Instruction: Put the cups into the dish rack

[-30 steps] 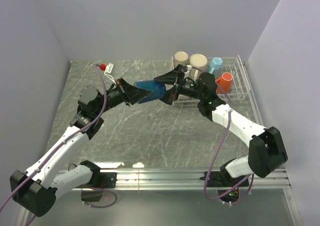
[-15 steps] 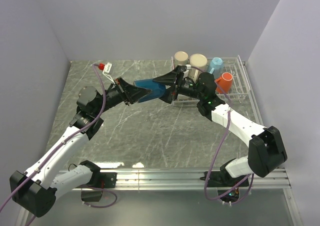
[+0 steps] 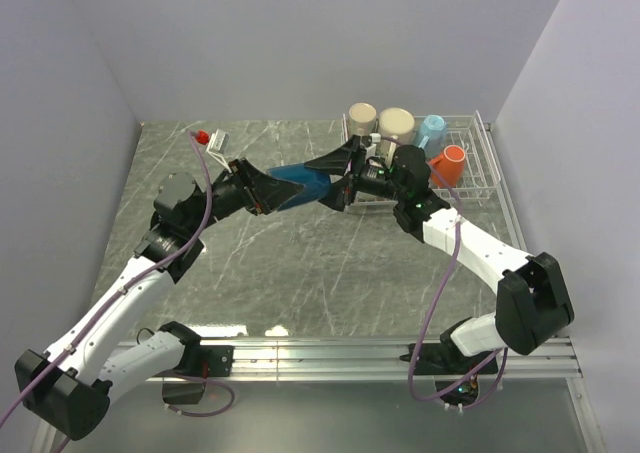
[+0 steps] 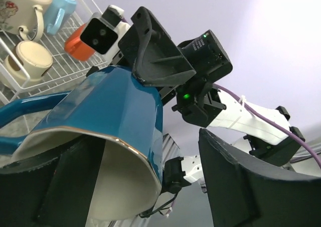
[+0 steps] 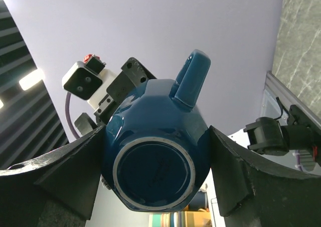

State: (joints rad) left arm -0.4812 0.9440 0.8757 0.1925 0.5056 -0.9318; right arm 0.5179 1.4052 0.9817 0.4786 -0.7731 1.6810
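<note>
A dark blue mug (image 3: 300, 185) hangs on its side in mid-air above the table between the two arms. My right gripper (image 3: 332, 178) is shut on its base end; in the right wrist view both fingers press the sides of the mug (image 5: 155, 152) around the right gripper (image 5: 156, 137). My left gripper (image 3: 276, 191) is open at the mug's rim. In the left wrist view one finger sits inside the mug (image 4: 115, 111) mouth and the other stands apart from its wall. The dish rack (image 3: 482, 168) at the back right holds a cream mug (image 3: 362, 116), another pale mug (image 3: 396, 125), a light blue mug (image 3: 432, 130) and an orange mug (image 3: 450, 163).
The rack (image 4: 75, 66) lies just behind the right arm's wrist. A small red and white item (image 3: 210, 136) sits on the left arm's wrist above the marble table (image 3: 300, 273). Grey walls close in the left, right and back sides.
The right gripper's jaws have closed onto the dark blue mug. The left gripper's jaws have since opened off it and stayed in about the same place.
</note>
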